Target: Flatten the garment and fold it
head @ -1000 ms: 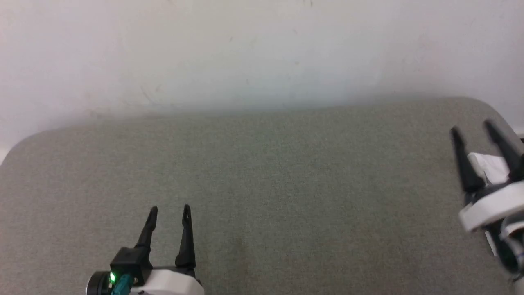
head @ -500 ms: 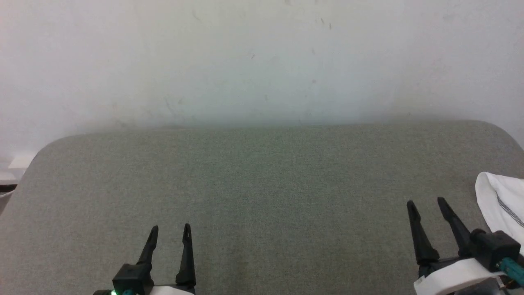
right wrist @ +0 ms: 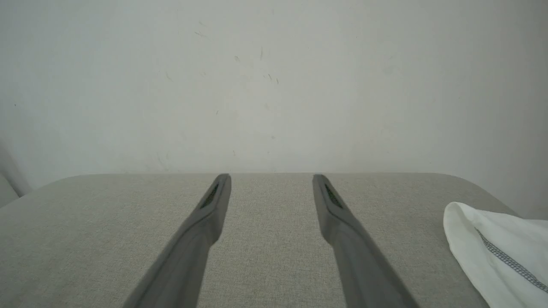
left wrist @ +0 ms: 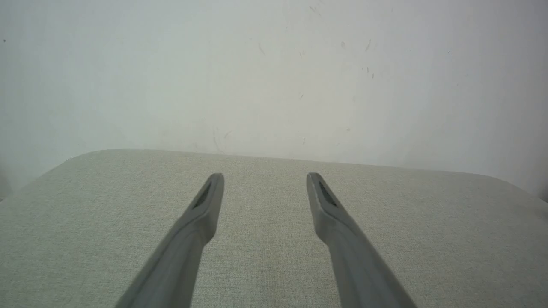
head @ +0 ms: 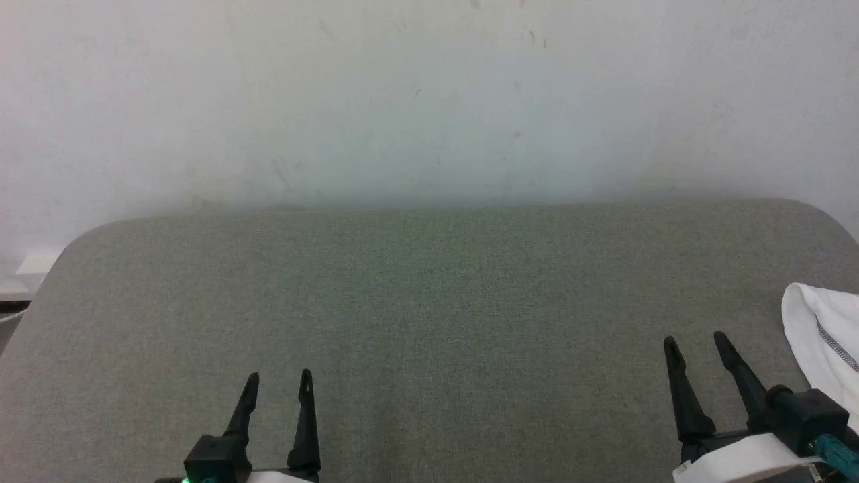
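Right gripper spread wide — garment lies just beside it.

Garment: white, with one stitched seam line in grey-black, a fine zigzag pattern.
Table cover: muted grey-green, plain, with a fine woven texture; paler and more beige in the wrist views.
Wall: off-white, with faint dark scuffs and specks.
Left gripper: black fingers, dark grey in the left wrist view; a small green light at the base.
Right gripper: black fingers on a black block.
Wrist ring: white.
Connector: teal.
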Controlling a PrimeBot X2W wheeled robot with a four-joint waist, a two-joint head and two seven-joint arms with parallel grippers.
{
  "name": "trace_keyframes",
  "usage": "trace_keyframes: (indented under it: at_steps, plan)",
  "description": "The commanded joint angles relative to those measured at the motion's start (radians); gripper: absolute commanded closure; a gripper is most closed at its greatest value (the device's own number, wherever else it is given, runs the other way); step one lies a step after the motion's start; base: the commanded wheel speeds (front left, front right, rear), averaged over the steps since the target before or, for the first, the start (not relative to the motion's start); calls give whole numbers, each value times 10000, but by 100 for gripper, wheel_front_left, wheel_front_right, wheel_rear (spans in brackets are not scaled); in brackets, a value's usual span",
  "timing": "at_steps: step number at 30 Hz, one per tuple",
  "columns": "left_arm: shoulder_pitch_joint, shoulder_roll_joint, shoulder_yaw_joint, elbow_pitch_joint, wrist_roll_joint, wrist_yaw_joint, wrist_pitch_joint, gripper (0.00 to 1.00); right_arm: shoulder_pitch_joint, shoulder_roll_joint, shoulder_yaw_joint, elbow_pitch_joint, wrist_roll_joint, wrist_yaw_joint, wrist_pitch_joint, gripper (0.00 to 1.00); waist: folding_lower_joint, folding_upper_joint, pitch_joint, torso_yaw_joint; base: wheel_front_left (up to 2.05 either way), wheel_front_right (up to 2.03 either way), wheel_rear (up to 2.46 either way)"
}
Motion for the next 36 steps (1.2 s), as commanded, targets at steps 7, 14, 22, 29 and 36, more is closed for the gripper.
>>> trace_keyframes:
  at_steps: [7,14,22,29,36]
  plan:
    - [-1,0,-34,-6,-440,88,7,100,-2,60,-71,-100,18,0,13,100,1,-1,12,14,0,0,0]
    - [-44,0,-10,-31,-380,67,93,100,-32,73,-62,-121,-44,1,82,100,0,-1,46,10,0,0,0]
    - [-134,0,53,-87,-250,21,256,100,-98,107,-58,-175,-173,0,223,100,0,-1,115,2,0,0,0]
    - [-213,-1,109,-137,-137,-19,400,100,-156,136,-55,-222,-286,-1,347,100,0,-1,175,-5,0,0,0]
    - [-292,-1,165,-186,-24,-59,543,100,-213,165,-52,-269,-399,-2,470,100,0,-1,236,-12,0,0,0]
